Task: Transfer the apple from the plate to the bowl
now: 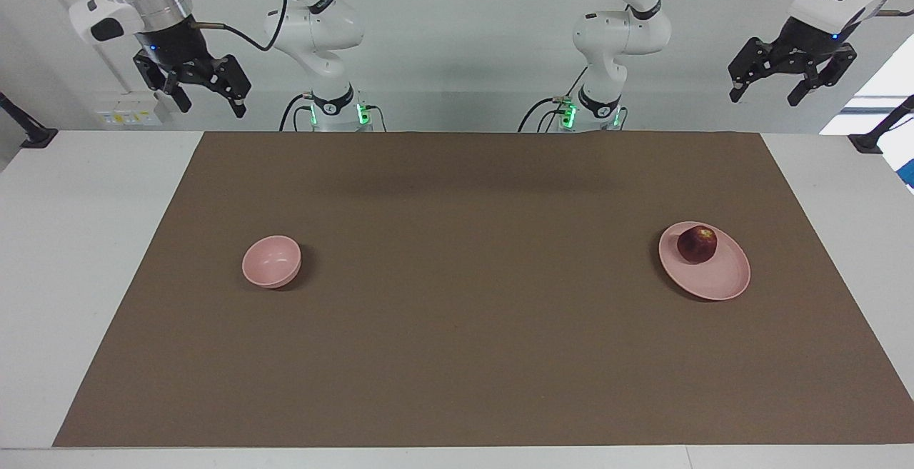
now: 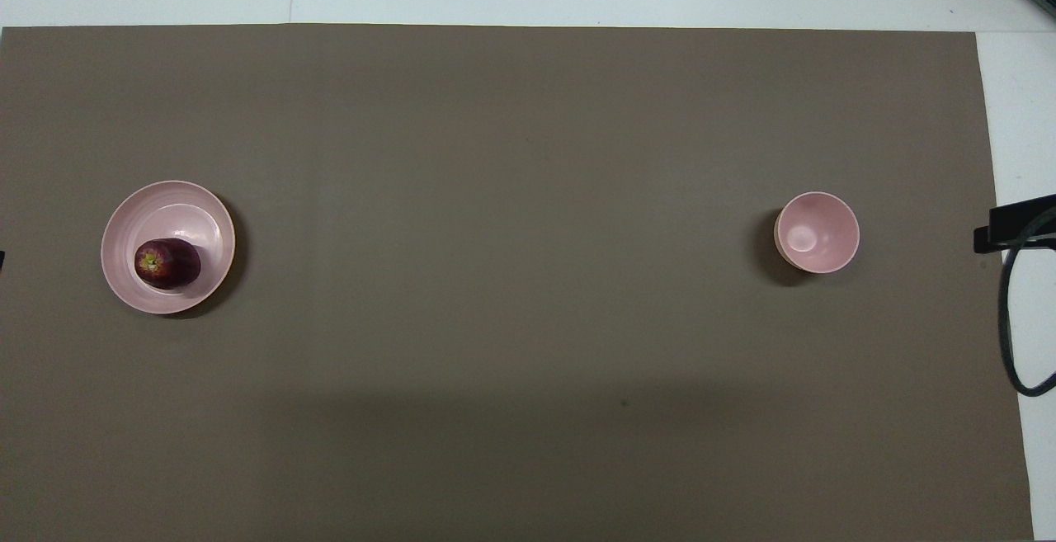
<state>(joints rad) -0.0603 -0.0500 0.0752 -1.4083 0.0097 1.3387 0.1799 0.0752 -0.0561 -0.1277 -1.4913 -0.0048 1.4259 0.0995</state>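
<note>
A dark red apple [image 1: 697, 243] [image 2: 167, 263] lies on the pale pink plate [image 1: 721, 280] [image 2: 148, 204], on the plate's part nearer to the robots, at the left arm's end of the table. The small pink bowl [image 1: 268, 273] [image 2: 837, 220] stands empty at the right arm's end. My left gripper [image 1: 765, 96] hangs open high in the air at the left arm's end of the table, holding nothing. My right gripper [image 1: 212, 106] hangs open at the same height at its own end, holding nothing too. Both arms wait.
A brown mat [image 1: 457, 355] [image 2: 528, 344] covers most of the white table [image 1: 78, 276]. Black clamps [image 1: 36, 137] [image 1: 867, 142] sit at the table's corners by the robots. A black part with a looped cable [image 2: 1019, 228] shows past the bowl at the mat's edge.
</note>
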